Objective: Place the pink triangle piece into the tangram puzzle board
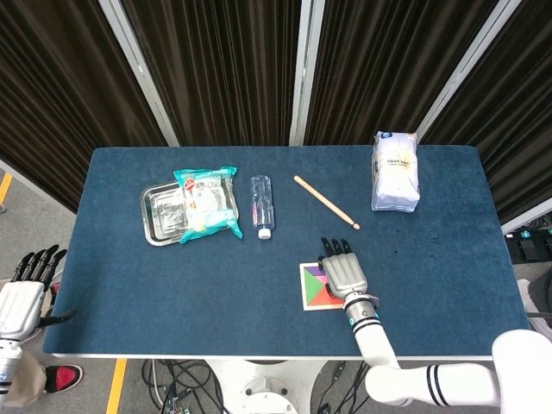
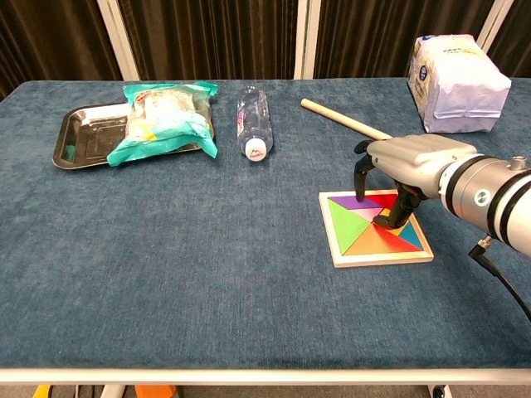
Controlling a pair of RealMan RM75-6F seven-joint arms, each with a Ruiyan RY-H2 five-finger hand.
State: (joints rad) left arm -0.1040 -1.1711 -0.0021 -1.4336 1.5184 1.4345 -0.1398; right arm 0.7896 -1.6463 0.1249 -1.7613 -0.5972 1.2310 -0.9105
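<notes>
The tangram board (image 2: 338,249) lies on the blue table, right of centre, filled with coloured pieces; it also shows in the head view (image 1: 308,291). My right hand (image 2: 411,162) hovers over it with fingers pointing down, and the same hand (image 1: 345,272) covers most of the board from above. The pink triangle (image 2: 382,216) sits low in the board's middle, almost flat, with thumb and fingertip no longer pinching it. It is mostly visible between them. My left hand (image 1: 21,293) hangs off the table's left front corner, fingers apart and holding nothing.
A metal tray (image 2: 79,133) with a green snack bag (image 2: 166,116) stands at the back left. A plastic bottle (image 2: 253,116) lies beside it. A wooden stick (image 2: 344,120) lies just behind the board, and a white bag (image 2: 456,83) stands at the back right.
</notes>
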